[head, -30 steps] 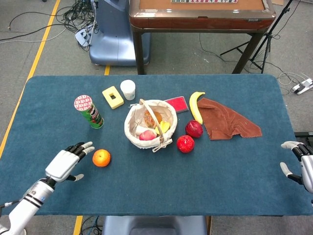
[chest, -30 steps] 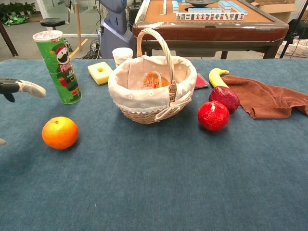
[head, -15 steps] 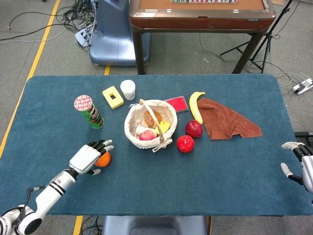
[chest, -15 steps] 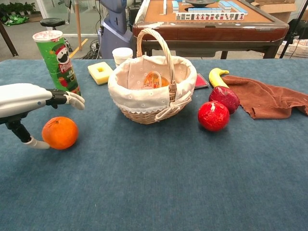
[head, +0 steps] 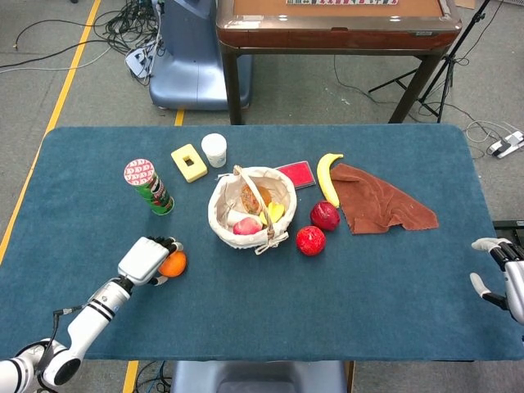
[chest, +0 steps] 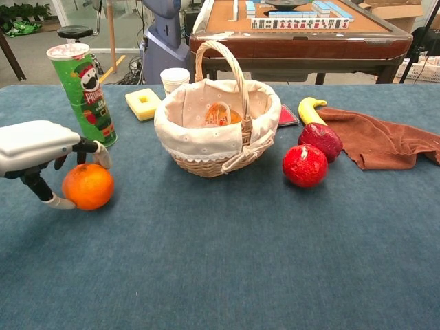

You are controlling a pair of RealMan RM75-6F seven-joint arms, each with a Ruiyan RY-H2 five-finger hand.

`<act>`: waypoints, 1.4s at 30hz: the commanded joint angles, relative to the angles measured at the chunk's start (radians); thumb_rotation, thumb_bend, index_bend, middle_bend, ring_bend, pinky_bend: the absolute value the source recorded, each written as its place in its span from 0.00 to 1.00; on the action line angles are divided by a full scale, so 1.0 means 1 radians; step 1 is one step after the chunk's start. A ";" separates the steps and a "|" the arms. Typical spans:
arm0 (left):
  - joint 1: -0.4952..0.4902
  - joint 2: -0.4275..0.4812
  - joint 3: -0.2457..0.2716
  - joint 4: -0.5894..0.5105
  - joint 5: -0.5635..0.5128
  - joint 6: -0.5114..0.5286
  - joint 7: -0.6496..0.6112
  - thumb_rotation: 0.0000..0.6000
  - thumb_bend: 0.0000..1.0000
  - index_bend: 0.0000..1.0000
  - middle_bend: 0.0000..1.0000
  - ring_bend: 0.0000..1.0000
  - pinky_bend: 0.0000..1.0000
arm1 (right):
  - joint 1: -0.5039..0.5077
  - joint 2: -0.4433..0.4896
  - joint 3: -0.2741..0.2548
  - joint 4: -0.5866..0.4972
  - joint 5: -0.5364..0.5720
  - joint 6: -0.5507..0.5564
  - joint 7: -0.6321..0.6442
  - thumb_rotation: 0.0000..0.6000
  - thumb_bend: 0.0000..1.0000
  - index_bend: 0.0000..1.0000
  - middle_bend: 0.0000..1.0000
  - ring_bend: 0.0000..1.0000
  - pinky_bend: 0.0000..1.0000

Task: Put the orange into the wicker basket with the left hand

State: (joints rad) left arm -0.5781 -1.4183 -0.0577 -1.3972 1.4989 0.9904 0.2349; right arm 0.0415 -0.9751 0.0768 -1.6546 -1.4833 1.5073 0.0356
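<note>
The orange (head: 175,264) (chest: 88,186) lies on the blue table left of the wicker basket (head: 218,206) (chest: 201,162). My left hand (head: 146,259) (chest: 34,146) covers it from the left: fingers (chest: 93,148) curl over its top and the thumb presses its lower left side. The basket has a white lining and holds several fruits. My right hand (head: 501,274) hovers at the table's right edge in the head view, fingers apart and holding nothing.
A green chip can (head: 149,187) (chest: 84,94) stands just behind the orange. A yellow block (head: 189,162) and white cup (head: 214,150) sit behind the basket. Two red fruits (head: 310,240) (head: 325,215), a banana (head: 327,178) and a brown cloth (head: 381,201) lie to its right.
My left hand moved right from the table's left side onto the orange and its fingers curled around it. The orange shifted slightly. The right hand stayed still.
</note>
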 commanded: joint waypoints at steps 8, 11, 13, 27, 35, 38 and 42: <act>0.011 -0.001 -0.059 0.035 0.141 0.281 -0.183 1.00 0.19 0.46 0.43 0.45 0.61 | -0.001 -0.003 0.000 0.002 0.000 0.000 0.003 1.00 0.29 0.35 0.32 0.33 0.40; -0.002 -0.008 -0.080 0.035 0.147 0.304 -0.198 1.00 0.19 0.46 0.43 0.44 0.61 | 0.003 -0.004 0.000 0.004 0.001 -0.007 0.002 1.00 0.29 0.35 0.32 0.33 0.40; -0.016 -0.016 -0.092 0.031 0.145 0.305 -0.204 1.00 0.19 0.46 0.43 0.44 0.61 | 0.007 -0.005 0.000 0.004 -0.001 -0.012 0.002 1.00 0.29 0.35 0.32 0.33 0.40; -0.124 -0.106 -0.140 0.060 0.143 0.275 -0.187 1.00 0.19 0.41 0.43 0.42 0.61 | 0.001 -0.006 -0.003 0.005 0.001 -0.007 0.003 1.00 0.29 0.35 0.32 0.33 0.40; -0.165 -0.160 -0.151 0.109 0.122 0.254 -0.128 1.00 0.19 0.35 0.35 0.41 0.61 | -0.006 -0.006 -0.004 0.009 0.002 0.000 0.008 1.00 0.29 0.35 0.32 0.33 0.40; -0.170 -0.177 -0.155 0.124 0.115 0.261 -0.112 1.00 0.19 0.31 0.29 0.39 0.61 | -0.007 -0.006 -0.004 0.011 0.003 0.000 0.009 1.00 0.29 0.35 0.32 0.33 0.40; -0.176 -0.200 -0.161 0.142 0.103 0.272 -0.090 1.00 0.17 0.25 0.21 0.34 0.61 | -0.007 -0.008 -0.004 0.015 0.004 -0.001 0.013 1.00 0.29 0.35 0.32 0.33 0.40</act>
State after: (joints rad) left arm -0.7518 -1.6136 -0.2161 -1.2599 1.6053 1.2598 0.1405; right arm 0.0348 -0.9829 0.0728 -1.6397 -1.4791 1.5063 0.0485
